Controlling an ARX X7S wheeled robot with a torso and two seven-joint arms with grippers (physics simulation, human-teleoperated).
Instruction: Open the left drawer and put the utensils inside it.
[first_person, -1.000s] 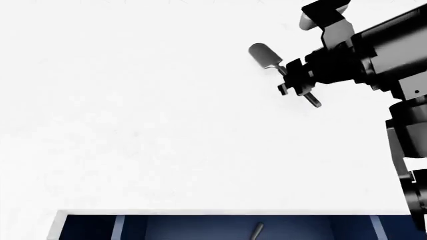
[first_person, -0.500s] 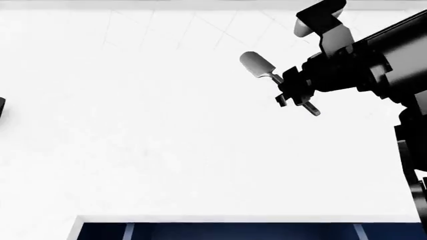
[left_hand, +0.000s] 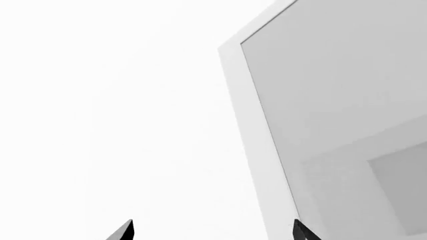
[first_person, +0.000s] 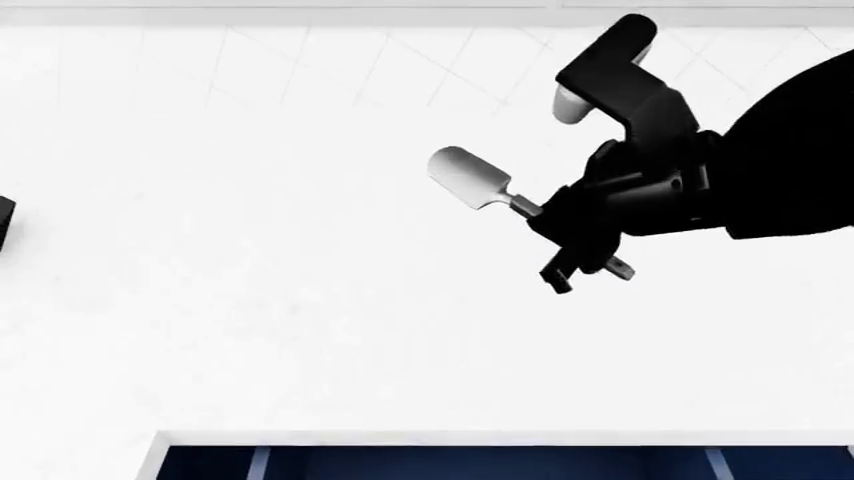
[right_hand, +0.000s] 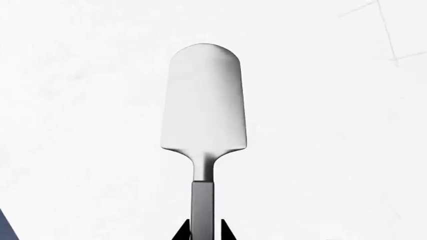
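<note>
- The left gripper (left_hand: 212, 231) showed only two dark fingertips, spread apart with nothing between them, over a white surface.
- The left drawer (first_person: 494, 462) stood open at the head view's bottom edge; no contents were visible.
- The right gripper (first_person: 577, 248) was clamped on the handle of the spatula (first_person: 470, 177), with the blade pointing away over the white counter (first_person: 267, 250).

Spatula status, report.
Right gripper shut on spatula, held above the counter. Left gripper open, empty. Left drawer open. Nothing in the way.
</note>
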